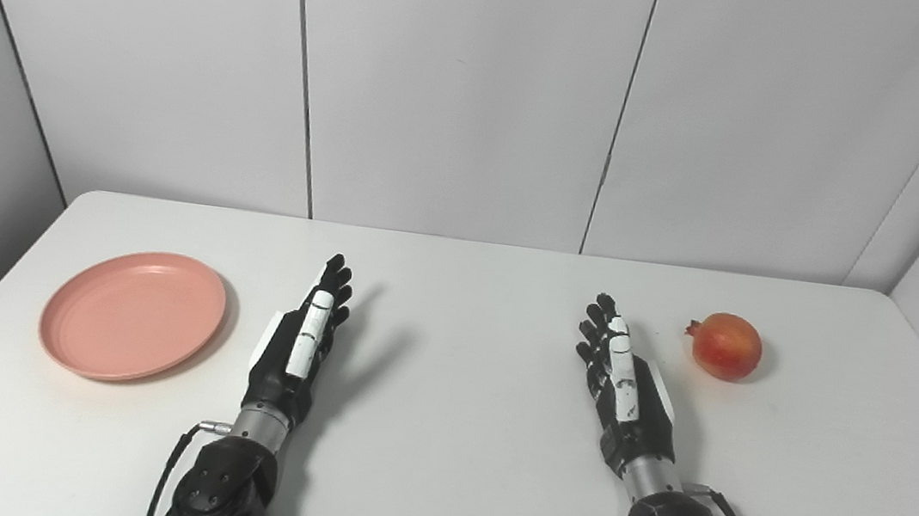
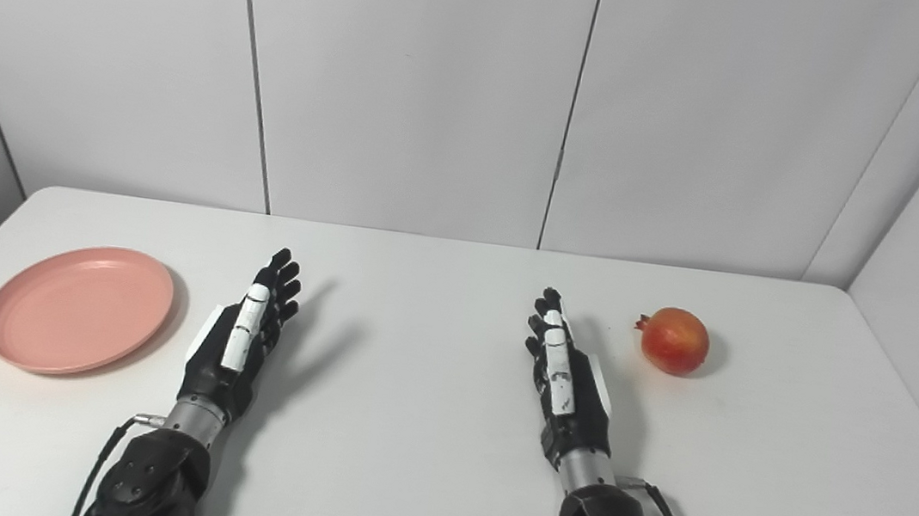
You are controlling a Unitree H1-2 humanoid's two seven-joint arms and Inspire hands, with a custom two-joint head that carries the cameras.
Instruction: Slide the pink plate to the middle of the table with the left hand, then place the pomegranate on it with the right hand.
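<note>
A round pink plate [image 1: 133, 314] lies flat on the white table [image 1: 452, 396] at the left side, with nothing on it. A red-orange pomegranate [image 1: 726, 346] rests on the table at the right. My left hand [image 1: 301, 344] is open, held edge-up with fingers stretched forward, a short way right of the plate and not touching it. My right hand [image 1: 623, 380] is also open, fingers straight, left of the pomegranate with a gap between them. Neither hand holds anything.
White wall panels [image 1: 462, 85] stand close behind the table's far edge and angle in along both sides. Bare tabletop lies between the two hands.
</note>
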